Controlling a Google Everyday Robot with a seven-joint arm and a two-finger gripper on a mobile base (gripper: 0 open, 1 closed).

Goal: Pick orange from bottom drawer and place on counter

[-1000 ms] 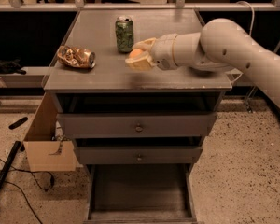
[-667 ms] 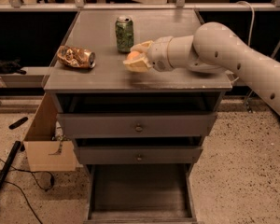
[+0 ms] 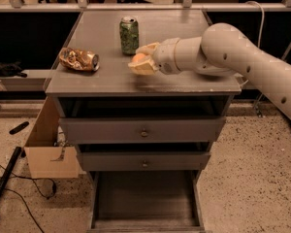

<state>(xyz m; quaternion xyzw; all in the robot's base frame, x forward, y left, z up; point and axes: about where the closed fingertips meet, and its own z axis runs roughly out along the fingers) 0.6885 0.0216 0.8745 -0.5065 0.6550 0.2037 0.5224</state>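
The gripper [image 3: 142, 62] is letting go of the orange [image 3: 138, 58] low over the counter [image 3: 184, 84]; a green soda can [image 3: 129, 35] stands just behind it, the bottom drawer [image 3: 144, 203] open well below.

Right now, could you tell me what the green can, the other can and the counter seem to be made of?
Green can: likely metal, shiny rim. Other can: likely metal too, gold-brown glints. Counter: matte grey, perhaps laminate or painted metal. The gripper is letting go of the orange over it.

Speckled terrazzo floor [image 3: 252, 178], on which a grey three-drawer cabinet [image 3: 143, 130] is set, a cardboard box [image 3: 46, 154] and black pole [image 3: 6, 178] being noted beside it, under dim warm light.
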